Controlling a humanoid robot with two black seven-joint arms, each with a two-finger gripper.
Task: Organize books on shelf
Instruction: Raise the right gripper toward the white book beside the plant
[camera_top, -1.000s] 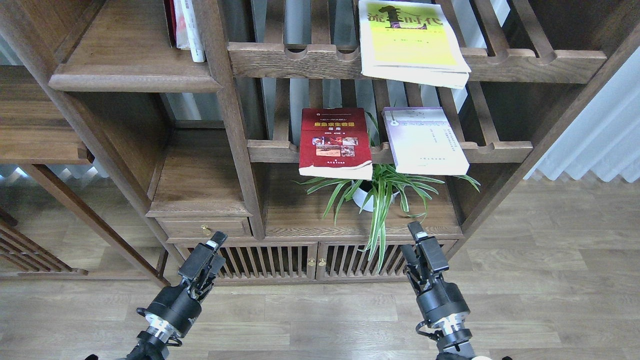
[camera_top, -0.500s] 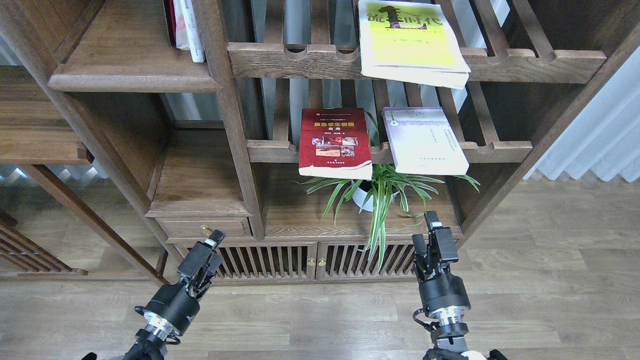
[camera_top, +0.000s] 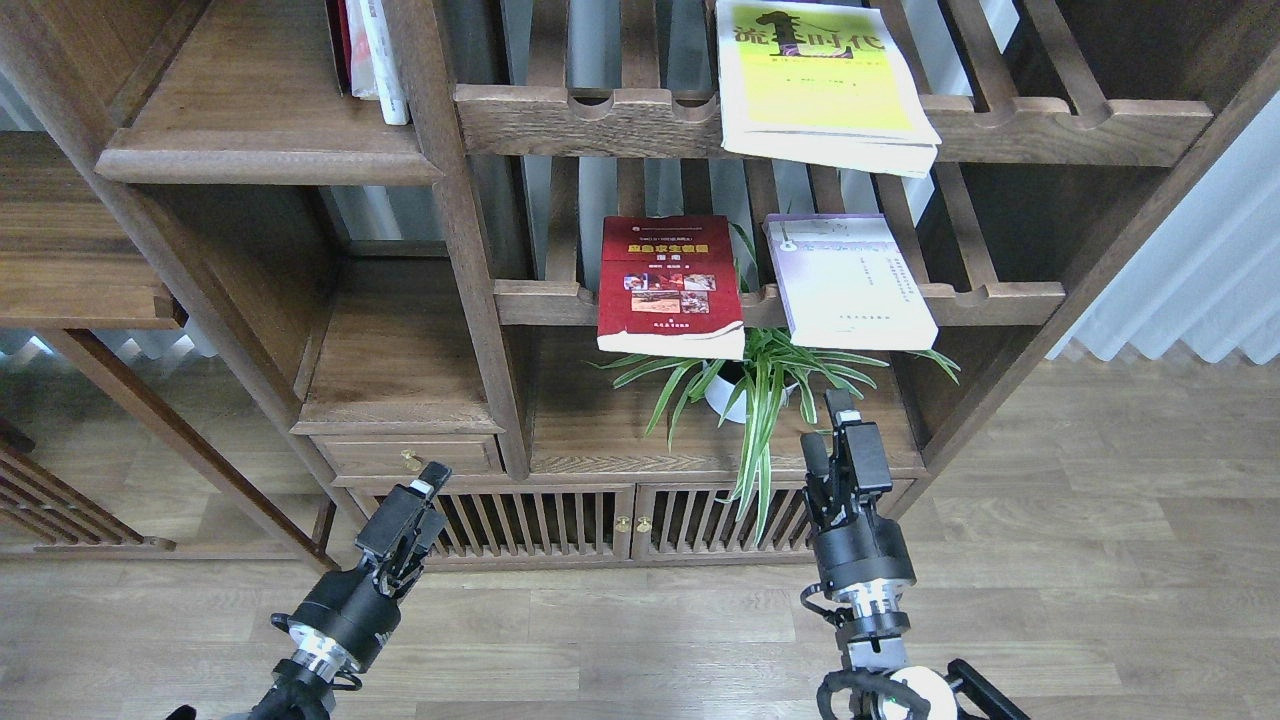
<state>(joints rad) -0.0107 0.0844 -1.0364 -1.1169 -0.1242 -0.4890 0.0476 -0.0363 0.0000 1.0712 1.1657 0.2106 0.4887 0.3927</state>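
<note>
three books lie flat on slatted racks: a red book and a lavender-white book side by side on the lower rack, a yellow-green book above. the solid shelf is upper left. a potted plant sits below. the left gripper and right gripper hover low, empty; whether their fingers are parted cannot be told.
</note>
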